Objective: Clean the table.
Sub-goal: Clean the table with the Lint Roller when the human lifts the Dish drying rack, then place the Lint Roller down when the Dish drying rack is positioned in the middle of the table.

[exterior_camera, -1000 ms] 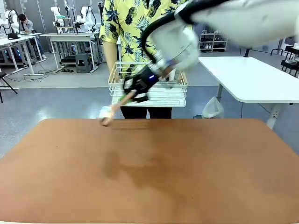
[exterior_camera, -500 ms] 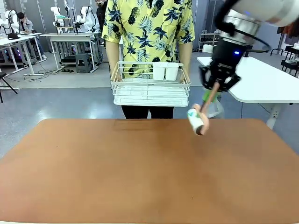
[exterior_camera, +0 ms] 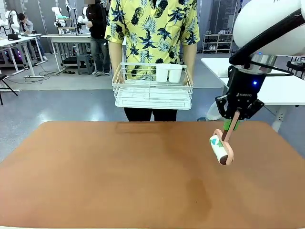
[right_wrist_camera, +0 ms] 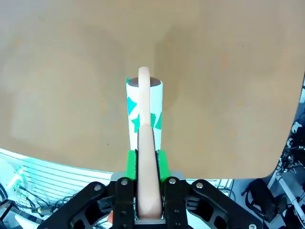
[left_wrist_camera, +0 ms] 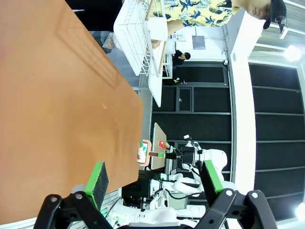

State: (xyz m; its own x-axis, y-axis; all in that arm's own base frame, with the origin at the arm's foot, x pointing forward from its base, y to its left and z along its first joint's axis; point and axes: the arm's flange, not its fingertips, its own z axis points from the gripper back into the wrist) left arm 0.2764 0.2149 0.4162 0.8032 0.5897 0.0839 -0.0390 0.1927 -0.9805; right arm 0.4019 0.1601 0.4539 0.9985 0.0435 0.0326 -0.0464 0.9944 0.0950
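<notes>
1. Table (exterior_camera: 119, 176): reddish-brown top, seen spanning the near and middle ground of the front view. In the left wrist view it (left_wrist_camera: 57, 95) was seen as a broad slanted surface.

2. Person (exterior_camera: 152, 28): recorded standing at the far side of the table, in a yellow shirt printed with leaves and pineapples.

3. Right arm (exterior_camera: 267, 24): white, entered from the upper right and hung down over the right part of the table.

4. White table (exterior_camera: 257, 81): noted behind on the right, well apart from the brown one.

5. Dish rack (exterior_camera: 152, 90): white wire, held in front of the person's waist beyond the far edge. Two white cups (exterior_camera: 169, 72) were seen standing side by side in it.

6. Left gripper (left_wrist_camera: 152, 177): fingers spread wide, nothing between the green pads (left_wrist_camera: 98, 179).

7. Right gripper (exterior_camera: 234, 123): pointed downward, fingers pressed onto the handle of a lint roller (exterior_camera: 220, 149). In its own wrist view the gripper (right_wrist_camera: 145, 164) was seen clamping the pinkish handle.

8. Lint roller (right_wrist_camera: 144, 109): white roll with green marks, located over the right part of the table, below the gripper. Whether the roll touched the top could not be told.
</notes>
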